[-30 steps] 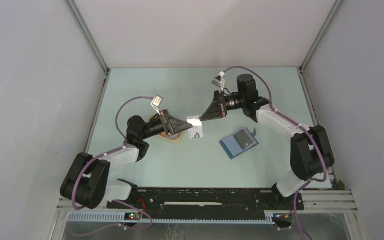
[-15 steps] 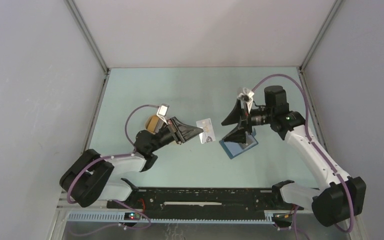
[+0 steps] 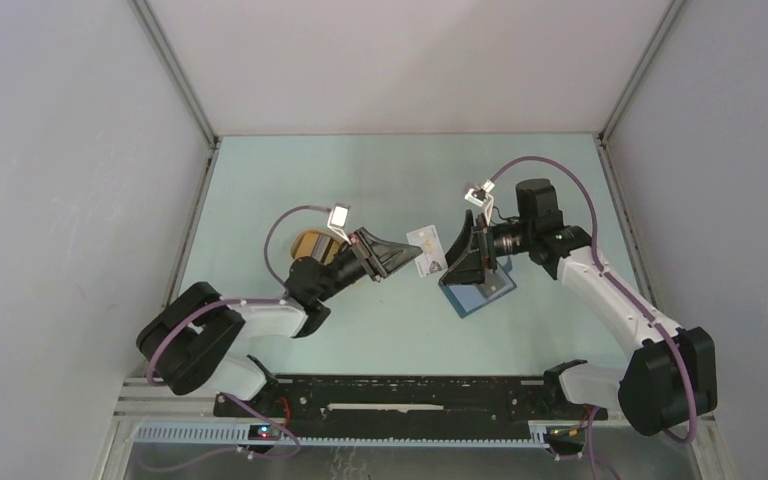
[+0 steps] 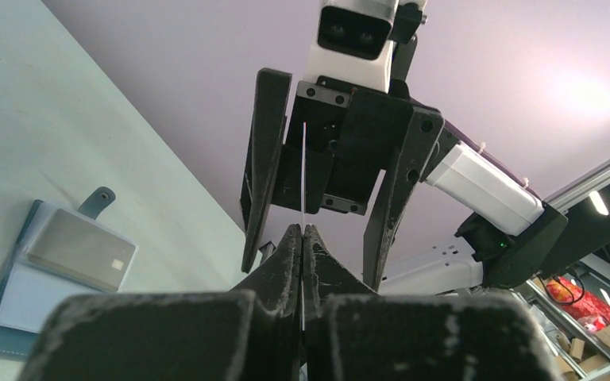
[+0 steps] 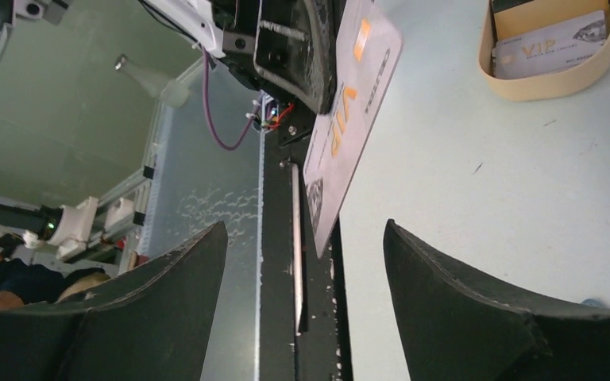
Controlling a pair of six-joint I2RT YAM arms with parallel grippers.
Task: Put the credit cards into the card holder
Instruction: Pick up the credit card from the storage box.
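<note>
- From above: the left hand [image 3: 403,258] is pinched shut on a pale credit card [image 3: 428,250]. It holds the card up in the air, just left of the card holder [image 3: 468,300]. The right hand [image 3: 457,257] is spread wide at the card. The tan tray [image 3: 310,243] sits well left of the holder.
- Left wrist view: the card shows edge-on as a thin line between the right hand's two fingers. It does not seem to touch them. The holder lies open on the worktop [image 4: 48,119] with a grey card [image 4: 82,250] on it.
- Right wrist view: the right fingers stand wide, and the card's free end pokes toward the gap. More cards [image 5: 552,40] lie in the tray.
- This looks like a pass from one hand to the other. Next, the right hand should close on the free end, and then the left should let go.
- Half a second ago the card and the right hand were apart. Now the card is nearer the holder.
</note>
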